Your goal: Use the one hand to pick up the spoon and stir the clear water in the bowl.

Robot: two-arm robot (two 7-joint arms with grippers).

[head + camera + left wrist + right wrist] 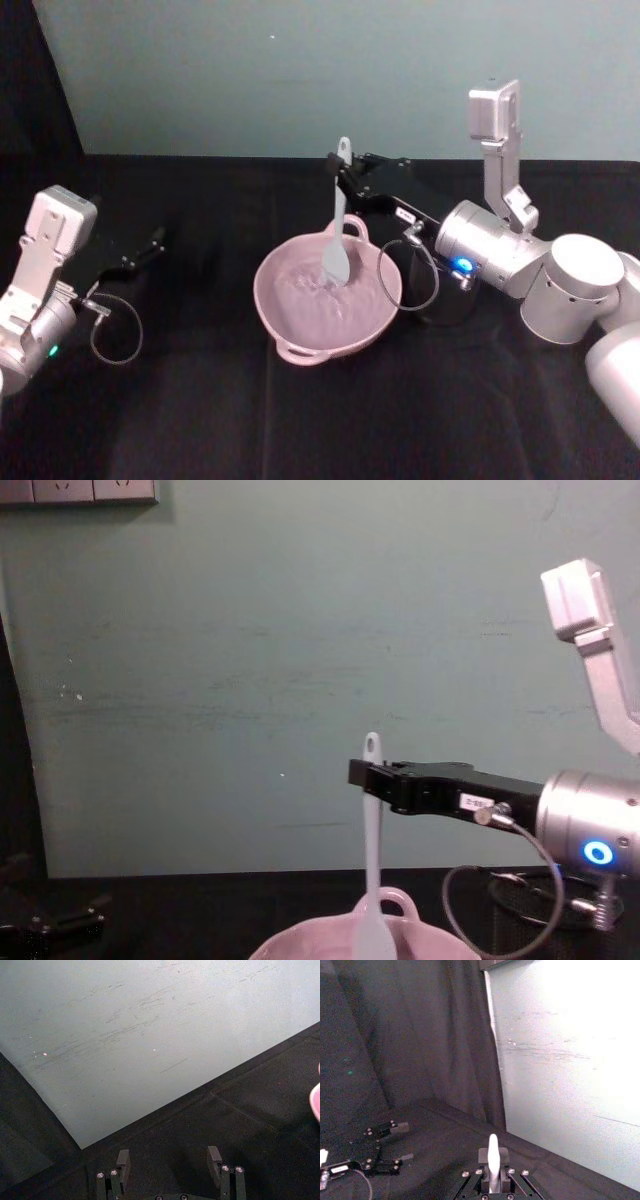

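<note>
One spoon (340,225) hangs nearly upright below the right gripper (338,172), its scoop end down in the clear water (305,300) of the pink bowl (262,295) in the middle of the table (200,420). The right gripper is clamped on the handle just under its holed tip. The spoon is slim and pale grey-white. The left gripper (152,243) sits well apart at the left, fingers spread, holding nothing.

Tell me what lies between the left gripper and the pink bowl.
Nothing but bare black tablecloth lies between the left gripper and the bowl, as the head view shows.
</note>
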